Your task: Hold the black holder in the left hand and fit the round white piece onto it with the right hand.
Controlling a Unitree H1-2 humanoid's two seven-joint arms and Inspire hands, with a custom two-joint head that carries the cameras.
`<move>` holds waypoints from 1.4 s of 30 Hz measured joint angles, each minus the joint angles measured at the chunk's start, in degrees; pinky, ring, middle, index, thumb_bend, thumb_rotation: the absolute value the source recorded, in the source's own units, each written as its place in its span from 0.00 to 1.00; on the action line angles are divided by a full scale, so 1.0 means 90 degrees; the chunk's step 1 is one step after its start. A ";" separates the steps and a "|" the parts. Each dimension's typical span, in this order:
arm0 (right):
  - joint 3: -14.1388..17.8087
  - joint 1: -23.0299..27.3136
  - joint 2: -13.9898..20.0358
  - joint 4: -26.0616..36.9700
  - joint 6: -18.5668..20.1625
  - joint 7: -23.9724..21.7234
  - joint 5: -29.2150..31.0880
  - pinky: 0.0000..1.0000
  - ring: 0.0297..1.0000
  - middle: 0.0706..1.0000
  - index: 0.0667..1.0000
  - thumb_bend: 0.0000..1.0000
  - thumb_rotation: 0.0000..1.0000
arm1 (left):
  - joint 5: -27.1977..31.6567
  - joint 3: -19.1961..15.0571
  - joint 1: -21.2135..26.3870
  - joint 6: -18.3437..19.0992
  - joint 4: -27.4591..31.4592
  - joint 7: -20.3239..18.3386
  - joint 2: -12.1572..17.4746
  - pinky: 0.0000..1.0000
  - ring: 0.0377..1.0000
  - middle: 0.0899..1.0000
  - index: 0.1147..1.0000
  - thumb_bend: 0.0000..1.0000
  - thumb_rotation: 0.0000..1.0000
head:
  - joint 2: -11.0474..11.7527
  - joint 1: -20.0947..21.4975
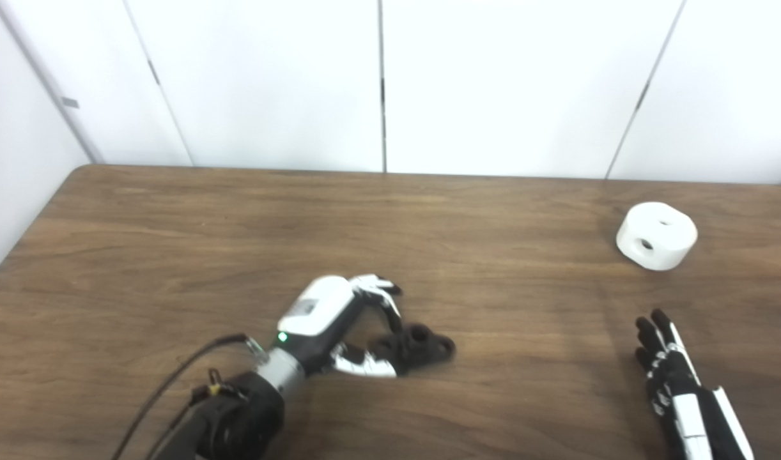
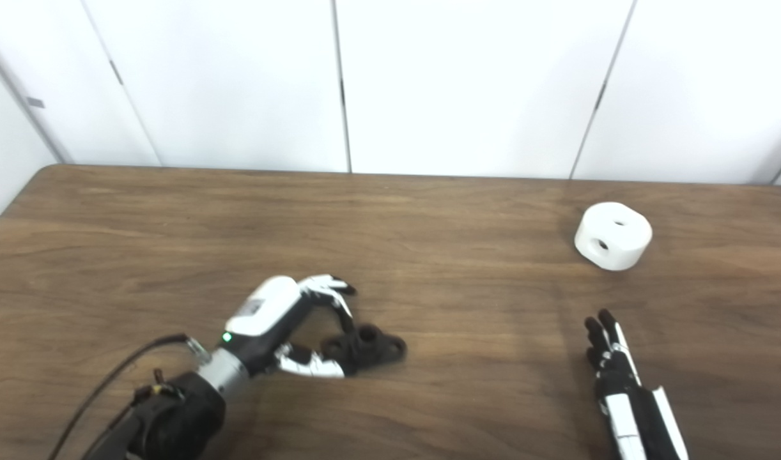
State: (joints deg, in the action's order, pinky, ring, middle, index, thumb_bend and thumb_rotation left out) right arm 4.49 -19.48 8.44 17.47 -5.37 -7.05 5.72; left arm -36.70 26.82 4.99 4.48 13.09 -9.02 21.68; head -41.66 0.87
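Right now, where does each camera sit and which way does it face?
Left eye view: on the head, looking down and forward across the table to the white wall; shows the left hand around the black holder and the right hand, open, short of the white piece.
Right eye view: beside it, a little to the right, facing the same way; everything sits further left in the picture, and the table's far right corner shows.
Shared: both hands, holder, white piece, table.
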 measured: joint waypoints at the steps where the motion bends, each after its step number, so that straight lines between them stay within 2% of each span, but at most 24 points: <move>1: -0.0016 -0.0004 0.0000 0.0014 0.0031 0.0005 -0.0023 1.00 1.00 0.97 1.00 0.62 0.94 | -0.0107 0.0074 -0.0032 -0.0041 0.0086 -0.0063 0.0005 0.82 0.88 0.80 0.42 0.51 0.06 | -0.0029 0.0058; 10: -0.0089 0.0012 -0.0012 0.0052 0.0079 0.0079 -0.0208 1.00 1.00 0.97 1.00 0.64 0.95 | -0.0968 0.0210 -0.0341 -0.0052 0.0469 -0.0418 0.0012 0.89 0.88 0.80 0.42 0.51 0.06 | -0.0147 0.0205; 18: -0.0133 0.0017 -0.0014 0.0229 0.0334 0.0096 -0.0234 1.00 1.00 0.97 1.00 0.64 0.93 | -0.1353 0.0197 -0.0425 -0.0121 0.0522 -0.0429 0.0003 0.91 0.89 0.81 0.43 0.51 0.06 | -0.0235 0.0333; 21: -0.0111 0.0041 -0.0013 0.0367 0.0553 0.0154 -0.0340 1.00 1.00 0.97 1.00 0.64 0.84 | -0.1400 0.0177 -0.0437 -0.0155 0.0521 -0.0426 -0.0003 0.91 0.89 0.81 0.43 0.51 0.06 | -0.0235 0.0430; 25: 0.0061 0.0220 -0.0008 0.0491 0.0775 0.0385 -0.0459 1.00 1.00 0.98 0.99 0.66 0.65 | -0.1423 0.0115 -0.0460 -0.0277 0.0503 -0.0394 -0.0002 0.91 0.88 0.80 0.43 0.51 0.06 | -0.0205 0.0606; 26: 0.0119 0.0303 -0.0003 0.0507 0.0885 0.0462 -0.0559 1.00 1.00 0.98 0.99 0.66 0.61 | -0.1425 0.0092 -0.0463 -0.0314 0.0484 -0.0369 -0.0002 0.91 0.88 0.80 0.43 0.51 0.06 | -0.0225 0.0654; 28: 0.0209 0.0503 0.0021 0.0620 0.1150 0.0660 -0.0896 1.00 1.00 0.97 0.99 0.69 0.60 | -0.1425 0.0051 -0.0465 -0.0362 0.0443 -0.0324 -0.0002 0.90 0.88 0.80 0.42 0.51 0.06 | -0.0215 0.0684; 30: 0.0207 0.0753 0.0049 0.0797 0.1445 0.0853 -0.1587 1.00 0.98 0.95 0.99 0.73 0.60 | -0.1423 0.0001 -0.0467 -0.0449 0.0395 -0.0275 -0.0001 0.89 0.87 0.79 0.42 0.51 0.06 | -0.0186 0.0810; 34: 0.0138 0.1318 0.0068 0.0963 0.2229 0.1045 -0.3059 0.99 0.96 0.93 0.97 0.79 0.53 | -0.1420 -0.0069 -0.0487 -0.0604 0.0333 -0.0228 0.0000 0.88 0.87 0.79 0.42 0.51 0.06 | -0.0088 0.1103; 37: 0.0095 0.1536 0.0129 0.0965 0.2529 0.1032 -0.3622 1.00 0.99 0.95 0.97 0.79 0.49 | -0.1406 -0.0114 -0.0506 -0.0701 0.0306 -0.0218 0.0001 0.88 0.86 0.79 0.42 0.51 0.06 | 0.0000 0.1367; 42: 0.0101 0.1808 0.0383 0.0962 0.2903 0.0941 -0.4074 1.00 1.00 0.98 0.99 0.81 0.51 | -0.1242 -0.0238 -0.0528 -0.0887 0.0179 -0.0177 0.0042 0.87 0.87 0.79 0.43 0.51 0.06 | 0.0107 0.1729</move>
State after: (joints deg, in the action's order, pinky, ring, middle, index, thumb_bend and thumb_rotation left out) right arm 5.40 -3.21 11.88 26.12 20.76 1.42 -30.94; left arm -47.88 24.68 0.23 -3.51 14.71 -10.61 22.07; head -40.69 16.43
